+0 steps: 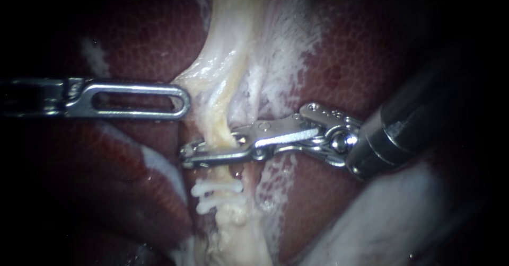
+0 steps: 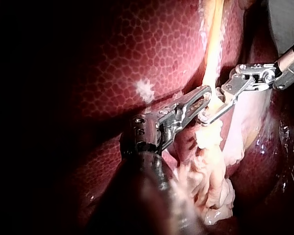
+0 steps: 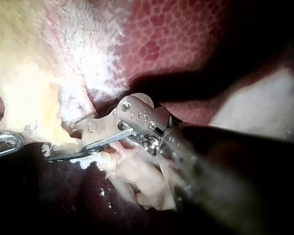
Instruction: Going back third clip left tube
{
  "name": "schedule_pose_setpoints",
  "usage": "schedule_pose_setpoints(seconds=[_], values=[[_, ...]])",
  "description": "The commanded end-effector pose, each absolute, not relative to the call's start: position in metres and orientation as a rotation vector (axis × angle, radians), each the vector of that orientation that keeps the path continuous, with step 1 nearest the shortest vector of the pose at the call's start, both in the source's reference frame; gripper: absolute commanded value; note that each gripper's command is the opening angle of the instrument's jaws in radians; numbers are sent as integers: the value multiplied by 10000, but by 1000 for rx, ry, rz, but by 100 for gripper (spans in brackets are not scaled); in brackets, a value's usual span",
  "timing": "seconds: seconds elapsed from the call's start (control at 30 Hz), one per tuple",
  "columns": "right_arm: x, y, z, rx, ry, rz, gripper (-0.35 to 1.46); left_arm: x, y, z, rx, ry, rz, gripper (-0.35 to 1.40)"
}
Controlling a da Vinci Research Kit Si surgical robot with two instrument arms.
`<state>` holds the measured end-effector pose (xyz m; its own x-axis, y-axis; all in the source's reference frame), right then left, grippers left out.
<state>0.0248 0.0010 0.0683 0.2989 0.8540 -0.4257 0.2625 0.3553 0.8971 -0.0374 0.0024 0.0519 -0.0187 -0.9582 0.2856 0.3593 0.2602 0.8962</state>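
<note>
right instrument (image 1: pixel 191 154): comes in from the right and lies square across the tube (image 1: pixel 218 131), so both jaws span its full width.
right jaws: a narrow gap with the tube running through it. The right wrist view shows the two jaws parted. I read that as straddling, not clamping.
left instrument (image 1: pixel 177 99): lies level, tip touching the edge of the pale tissue (image 1: pixel 233 43) just above the crossing. Whether it has hold of that edge: cannot tell.
why left sits there: my read is that it tensions or fends off the sheet sideways, so the tube stands free of the liver (image 1: pixel 344 59) for the right instrument.
tube: pale yellow cord running top to bottom mid-view in the endoscope, liver on both sides. Only one tube reads as distinct, so I can't say left or right.
clips (image 1: pixel 214 188): two white ones across the tube just below the right jaws, close together.
third clip: not made out. If it is seated, the jaws cover it.
step: judged as backing off the tube.
next move needs: a straight pull along the shaft line, with the jaws wide enough to clear the tube.
risk: a jaw tip catches the tube or the nearest clip and drags it.
</note>
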Motion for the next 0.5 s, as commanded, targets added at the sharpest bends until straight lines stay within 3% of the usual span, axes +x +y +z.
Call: schedule_pose_setpoints(seconds=[0.03, 0.07, 0.2, 0.33, 0.5], values=[[249, 7, 681, 1186, 1246, 546, -22, -374, 24, 520, 708, -1110, -1200, -35], [249, 6, 680, 1186, 1246, 545, -5, -374, 24, 520, 708, -1110, -1200, -35], [255, 1, 674, 1157, 1265, 514, 38, -374, 23, 520, 708, -1110, -1200, -35], [264, 1, 673, 1083, 1312, 432, 51, -374, 23, 520, 708, -1110, -1200, -35], [267, 3, 675, 1000, 1360, 340, 54, -374, 23, 519, 707, -1110, -1200, -35]])
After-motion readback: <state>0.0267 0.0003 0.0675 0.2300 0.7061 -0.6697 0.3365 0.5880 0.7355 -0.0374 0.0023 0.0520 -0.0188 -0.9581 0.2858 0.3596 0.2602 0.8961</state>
